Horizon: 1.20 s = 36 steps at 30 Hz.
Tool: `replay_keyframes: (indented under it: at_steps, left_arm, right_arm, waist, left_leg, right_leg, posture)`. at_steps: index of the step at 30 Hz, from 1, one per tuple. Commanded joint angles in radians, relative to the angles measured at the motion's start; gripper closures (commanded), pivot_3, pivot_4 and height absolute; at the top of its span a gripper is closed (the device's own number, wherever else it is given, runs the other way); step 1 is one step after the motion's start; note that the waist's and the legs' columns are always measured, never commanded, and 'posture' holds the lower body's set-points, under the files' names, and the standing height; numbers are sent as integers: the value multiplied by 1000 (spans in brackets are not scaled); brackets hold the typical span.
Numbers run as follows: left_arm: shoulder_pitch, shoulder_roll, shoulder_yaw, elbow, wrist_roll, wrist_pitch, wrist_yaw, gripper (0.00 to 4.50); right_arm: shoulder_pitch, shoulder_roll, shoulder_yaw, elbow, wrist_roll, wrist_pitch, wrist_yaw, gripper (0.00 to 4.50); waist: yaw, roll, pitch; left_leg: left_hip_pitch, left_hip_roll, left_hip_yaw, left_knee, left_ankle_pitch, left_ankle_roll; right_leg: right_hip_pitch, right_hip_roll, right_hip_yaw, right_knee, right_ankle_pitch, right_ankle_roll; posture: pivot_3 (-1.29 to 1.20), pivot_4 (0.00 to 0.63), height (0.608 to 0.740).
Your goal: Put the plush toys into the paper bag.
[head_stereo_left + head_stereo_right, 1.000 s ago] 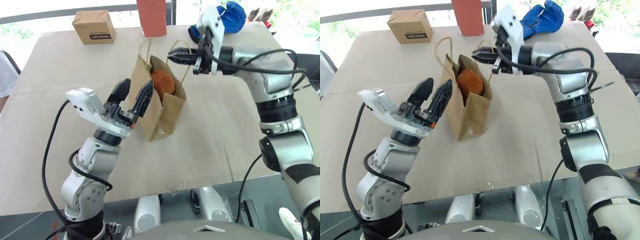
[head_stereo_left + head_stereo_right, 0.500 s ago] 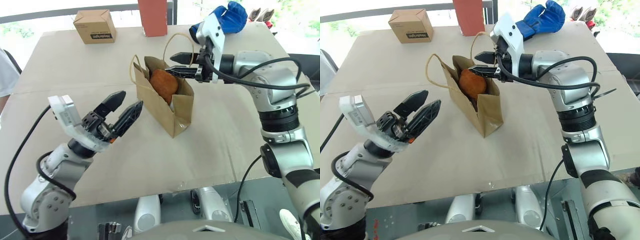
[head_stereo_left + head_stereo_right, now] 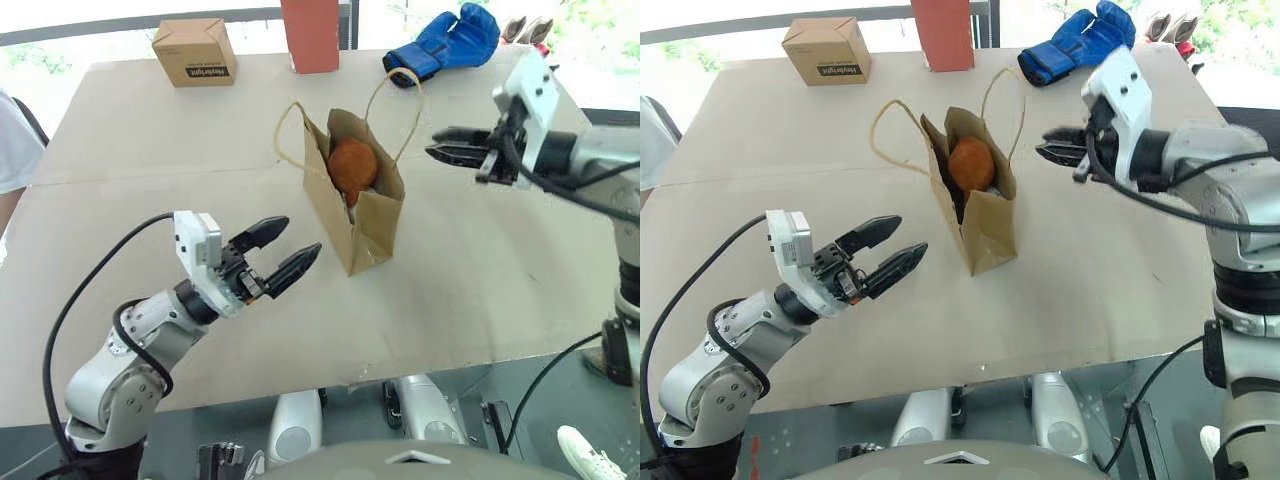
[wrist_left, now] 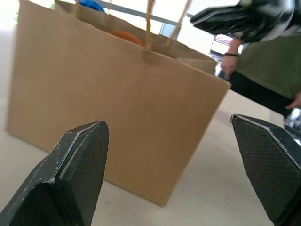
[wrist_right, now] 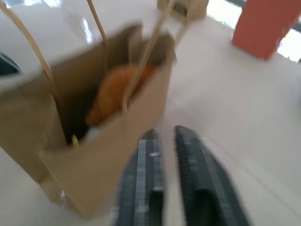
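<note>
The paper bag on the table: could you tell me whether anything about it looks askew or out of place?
Nothing stands out. The paper bag stands upright on the table, handles up, with the orange-brown plush toy inside. Both claws are clear of it.

The brown paper bag stands upright on the pale tabletop, its broad side facing the camera and two twisted paper handles rising from its rim. An orange-brown plush toy peeks above the edge, with a sliver of something blue behind. The left gripper frames the bag, its black fingers spread wide apart. Above the bag's far corner hangs the right gripper. A person in a green top stands behind.
</note>
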Motion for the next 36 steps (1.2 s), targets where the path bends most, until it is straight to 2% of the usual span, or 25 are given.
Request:
replay_keyframes:
  at_steps: [1,6,10,12,20,24,29,32,36]
  left_arm:
    - [-41,11,-14,1,11,-1,-31,0]
    - [-64,21,-38,12,25,26,-42,0]
    - [-47,38,-23,13,45,54,-17,0]
    - [-33,36,-11,6,55,55,1,0]
    - [42,-14,4,-78,88,57,134,0]
    - [23,-62,-29,-81,173,35,222,0]
    - [-41,-155,-130,-35,329,2,329,0]
    - [-58,-208,-152,-10,376,-24,349,778]
    - [-75,-220,-138,25,400,-63,319,2804]
  right_arm:
    - [42,1,62,23,-75,-115,-14,4397]
    - [82,113,128,50,-69,-186,4,4397]
    - [62,324,187,54,-2,-185,-25,4397]
    - [62,375,206,71,-12,-190,-27,4397]
    - [71,476,237,110,-4,-202,-22,4397]
    - [84,499,243,120,-2,-212,-17,4397]
    - [103,462,193,83,8,-198,-26,4397]
    - [123,414,155,20,34,-167,-24,4500]
    - [169,320,65,-100,89,-135,-18,4500]
  waist:
    - [-1,0,0]
    - [-11,0,0]
    - [-15,-1,0]
    - [-15,0,0]
    - [-5,-1,0]
    - [-4,-1,0]
    - [2,0,0]
    - [7,-1,-1]
    - [12,-1,-1]
  left_leg:
    - [0,0,0,0,0,0]
    - [0,0,1,1,0,0]
    - [0,1,-2,0,0,0]
    - [1,2,-2,0,0,0]
    - [1,2,-3,2,0,0]
    - [1,1,-3,2,0,0]
    - [1,1,-4,2,0,0]
    - [0,0,-3,2,0,0]
    - [1,1,-4,2,0,0]
  right_leg:
    - [0,0,0,0,0,0]
    - [0,1,2,0,0,1]
    - [0,3,1,1,0,0]
    - [0,6,2,3,0,1]
    - [0,3,0,4,0,0]
    - [0,4,0,5,0,0]
    - [1,4,0,5,0,0]
    - [1,4,0,5,0,0]
    - [1,4,0,5,0,0]
  posture:
    - [0,150,740]
    - [0,150,740]
    - [0,150,740]
    - [0,150,740]
    - [0,150,740]
    - [0,150,740]
    - [0,150,740]
    - [0,150,740]
    - [0,150,740]
